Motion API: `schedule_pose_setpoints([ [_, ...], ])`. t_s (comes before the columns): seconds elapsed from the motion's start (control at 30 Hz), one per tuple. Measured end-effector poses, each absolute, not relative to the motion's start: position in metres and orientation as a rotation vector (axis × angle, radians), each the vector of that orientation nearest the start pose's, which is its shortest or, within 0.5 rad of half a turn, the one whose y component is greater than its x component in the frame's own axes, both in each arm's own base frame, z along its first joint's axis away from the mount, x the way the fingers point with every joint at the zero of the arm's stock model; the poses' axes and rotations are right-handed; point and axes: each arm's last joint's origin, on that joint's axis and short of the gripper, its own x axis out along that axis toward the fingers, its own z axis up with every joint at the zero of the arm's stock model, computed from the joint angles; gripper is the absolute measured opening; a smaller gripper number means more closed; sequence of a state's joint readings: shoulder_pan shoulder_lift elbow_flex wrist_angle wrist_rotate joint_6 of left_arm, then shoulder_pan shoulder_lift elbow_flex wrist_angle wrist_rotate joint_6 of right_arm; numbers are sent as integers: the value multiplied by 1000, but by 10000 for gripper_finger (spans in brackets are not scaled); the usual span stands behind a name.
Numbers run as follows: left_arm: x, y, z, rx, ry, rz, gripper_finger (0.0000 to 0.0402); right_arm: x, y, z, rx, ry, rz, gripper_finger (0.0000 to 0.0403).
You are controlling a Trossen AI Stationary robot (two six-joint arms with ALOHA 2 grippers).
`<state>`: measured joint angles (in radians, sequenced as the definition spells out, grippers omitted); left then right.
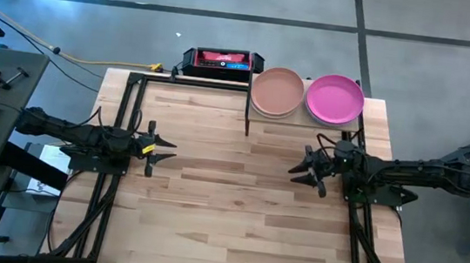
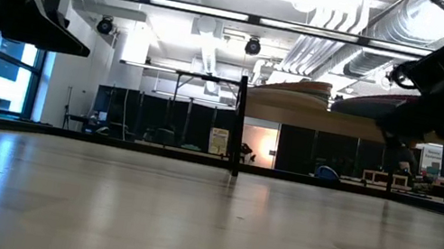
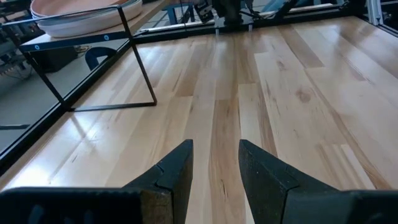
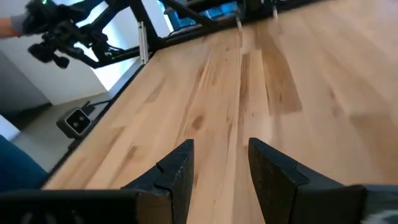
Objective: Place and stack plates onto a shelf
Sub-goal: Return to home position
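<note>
The shelf (image 1: 249, 107) stands at the table's far edge, right of the middle, on thin black posts. Two stacks of plates rest on it: one topped by a peach plate (image 1: 276, 91), one topped by a magenta plate (image 1: 335, 99). The left wrist view shows the peach-topped stack (image 3: 81, 15) from the side, on the shelf's edge (image 3: 81, 38). My left gripper (image 1: 161, 148) hovers open at the table's left side, nothing between its fingers (image 3: 214, 171). My right gripper (image 1: 299, 171) hovers open at the right side, near the shelf's front, also with nothing in it (image 4: 219, 174).
A red and black box (image 1: 221, 60) sits just beyond the table's far edge. Black frame rails (image 1: 122, 120) run along the table's left and right sides. Bare wooden tabletop (image 1: 228, 201) lies between and in front of both grippers.
</note>
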<state>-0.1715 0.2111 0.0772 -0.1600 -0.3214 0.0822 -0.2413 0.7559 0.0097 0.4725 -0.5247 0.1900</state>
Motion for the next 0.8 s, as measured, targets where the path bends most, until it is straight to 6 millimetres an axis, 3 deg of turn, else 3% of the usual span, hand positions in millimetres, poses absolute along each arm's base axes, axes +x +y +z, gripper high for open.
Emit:
schedule_pose_setpoints([
  [0.2,104,-9,158,153,291,137,117,134,-18,128,451,399,223,135],
  [0.47,104,-9,158,153,291,137,117,132,-19,122,368,437,168,135],
  [0.8,104,-9,158,153,291,137,117,131,-22,119,411,470,46,135],
])
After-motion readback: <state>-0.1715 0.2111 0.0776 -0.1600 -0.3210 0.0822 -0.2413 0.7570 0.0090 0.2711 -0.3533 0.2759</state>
